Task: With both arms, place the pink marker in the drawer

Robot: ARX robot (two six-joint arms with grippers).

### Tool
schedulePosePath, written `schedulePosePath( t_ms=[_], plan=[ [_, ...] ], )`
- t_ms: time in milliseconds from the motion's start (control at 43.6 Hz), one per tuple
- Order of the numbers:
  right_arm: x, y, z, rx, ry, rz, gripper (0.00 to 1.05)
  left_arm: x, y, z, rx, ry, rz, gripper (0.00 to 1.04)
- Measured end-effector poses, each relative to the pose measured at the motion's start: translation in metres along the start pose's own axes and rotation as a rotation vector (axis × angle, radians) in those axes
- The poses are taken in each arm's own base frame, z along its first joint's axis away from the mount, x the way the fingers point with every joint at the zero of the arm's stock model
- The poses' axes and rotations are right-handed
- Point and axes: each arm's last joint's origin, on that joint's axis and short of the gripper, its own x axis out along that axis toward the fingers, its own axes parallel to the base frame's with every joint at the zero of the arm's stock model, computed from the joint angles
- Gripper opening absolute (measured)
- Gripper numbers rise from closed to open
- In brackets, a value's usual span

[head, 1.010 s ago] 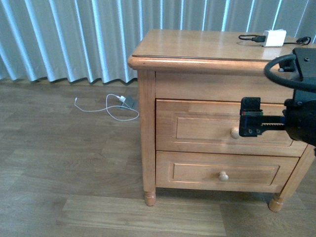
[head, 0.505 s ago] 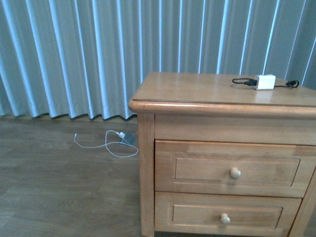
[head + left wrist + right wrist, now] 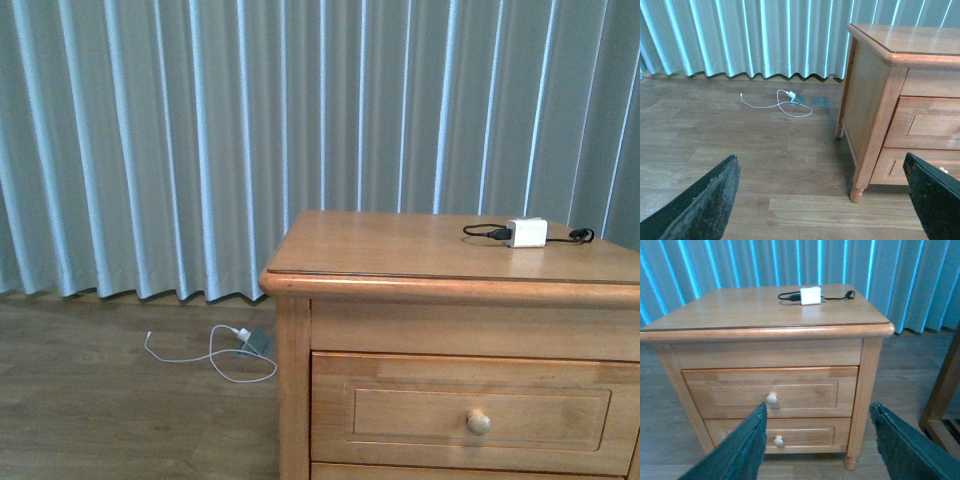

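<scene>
The marker isn't showing anywhere, so its grip stays a guess. The drawer [image 3: 470, 412] is sitting shut; its knob [image 3: 772, 399] looks small, hard and slick. Left gripper [image 3: 822, 200] and right gripper [image 3: 815, 440] are both gaping wide, empty.

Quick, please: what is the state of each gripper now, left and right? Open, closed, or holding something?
Left gripper: open, fingers spread wide, holding nothing.
Right gripper: open, fingers spread wide, holding nothing.

The left claw [image 3: 822, 200] hangs open above the wood floor [image 3: 740, 150], beside the cabinet [image 3: 880, 100].
</scene>
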Motion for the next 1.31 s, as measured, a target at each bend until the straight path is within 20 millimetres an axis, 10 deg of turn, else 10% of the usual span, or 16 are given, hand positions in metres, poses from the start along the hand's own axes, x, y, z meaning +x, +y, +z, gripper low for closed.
schedulePosePath(
  t_ms=[367, 1309],
  plan=[
    [-0.010, -0.009, -0.018, -0.019, -0.001, -0.010, 0.01, 0.000, 0.000, 0.000, 0.000, 0.000, 0.000, 0.99],
    [-0.030, -0.009, -0.038, -0.022, -0.003, -0.009, 0.01, 0.000, 0.000, 0.000, 0.000, 0.000, 0.000, 0.99]
  ],
)
